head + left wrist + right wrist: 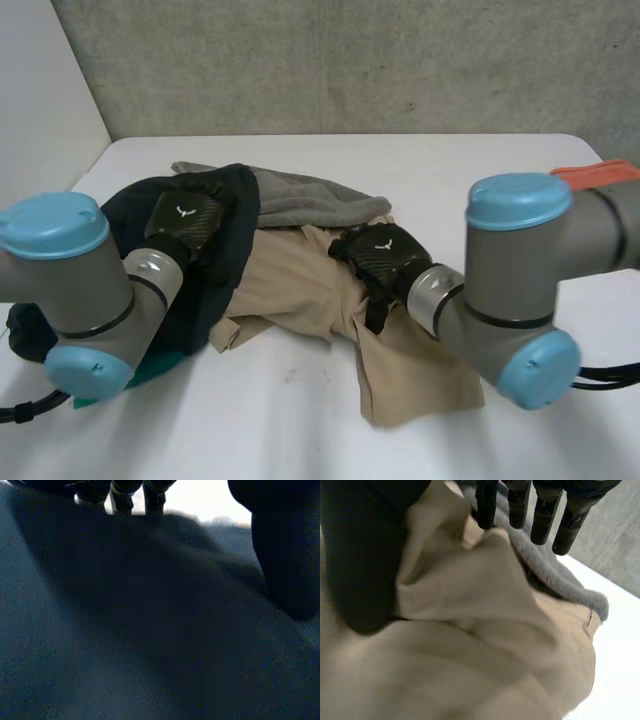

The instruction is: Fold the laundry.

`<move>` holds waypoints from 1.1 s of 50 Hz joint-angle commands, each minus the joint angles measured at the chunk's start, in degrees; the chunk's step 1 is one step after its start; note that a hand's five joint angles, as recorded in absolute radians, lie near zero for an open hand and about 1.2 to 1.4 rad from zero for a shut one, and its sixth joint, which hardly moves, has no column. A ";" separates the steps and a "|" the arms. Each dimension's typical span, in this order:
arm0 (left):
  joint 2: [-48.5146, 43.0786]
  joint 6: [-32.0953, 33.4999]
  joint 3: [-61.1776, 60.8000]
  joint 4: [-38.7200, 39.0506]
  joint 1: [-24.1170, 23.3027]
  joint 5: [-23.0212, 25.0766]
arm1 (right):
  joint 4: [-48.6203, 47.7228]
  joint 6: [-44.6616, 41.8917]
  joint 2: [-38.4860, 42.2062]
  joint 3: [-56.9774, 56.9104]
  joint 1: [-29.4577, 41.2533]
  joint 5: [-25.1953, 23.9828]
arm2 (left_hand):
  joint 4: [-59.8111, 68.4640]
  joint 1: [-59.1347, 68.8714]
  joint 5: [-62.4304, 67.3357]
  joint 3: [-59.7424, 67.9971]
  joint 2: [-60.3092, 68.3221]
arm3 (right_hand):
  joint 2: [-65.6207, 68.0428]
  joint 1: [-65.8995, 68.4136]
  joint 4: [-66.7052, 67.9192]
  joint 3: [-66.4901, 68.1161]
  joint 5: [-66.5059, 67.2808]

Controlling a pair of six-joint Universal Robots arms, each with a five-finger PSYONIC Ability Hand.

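A pile of laundry lies in the middle of the white table point(440, 165). It holds a dark navy garment point(235, 215) at the left, a grey one point(310, 200) at the back and tan trousers point(300, 275) across the front. My left hand point(188, 222) rests on the navy garment point(125, 630), fingers point(120, 497) straight and thumb point(285, 555) apart, open. My right hand point(380, 255) lies on the tan trousers point(485, 630), open. Its fingers point(540, 515) point toward the grey garment point(570, 587), and a raised ridge of tan cloth stands between them and the thumb point(365, 570).
An orange item point(600, 172) lies at the table's right edge behind my right arm. Something teal point(150, 368) peeks out under my left arm. A grey wall stands behind the table's far edge.
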 commanded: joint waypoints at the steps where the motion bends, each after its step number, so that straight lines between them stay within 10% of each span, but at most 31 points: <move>1: -4.41 8.28 3.32 -0.01 2.25 -3.83 | -0.51 -4.73 3.47 -3.34 0.11 2.12 | 7.35 7.58 6.06 6.92 7.22 | 66.17 67.45 65.54 66.30 65.58; 22: -3.53 9.16 10.53 2.45 13.94 -3.74 | -4.38 -18.43 -12.79 3.69 -11.75 2.02 | 13.76 13.99 12.47 13.34 13.64 | 66.20 67.48 65.57 66.34 65.61; 43: 3.23 6.62 5.70 1.84 -2.92 -0.67 | -3.59 -21.52 -22.98 11.68 -14.39 0.97 | -0.04 0.19 -1.32 -0.46 -0.16 | 66.20 67.48 65.57 66.34 65.61; 55: -9.94 8.28 15.62 1.58 -3.29 1.01 | -3.51 -21.78 -24.39 13.36 -18.52 0.88 | 15.73 15.96 14.45 15.31 15.61 | 66.20 67.48 65.57 66.34 65.61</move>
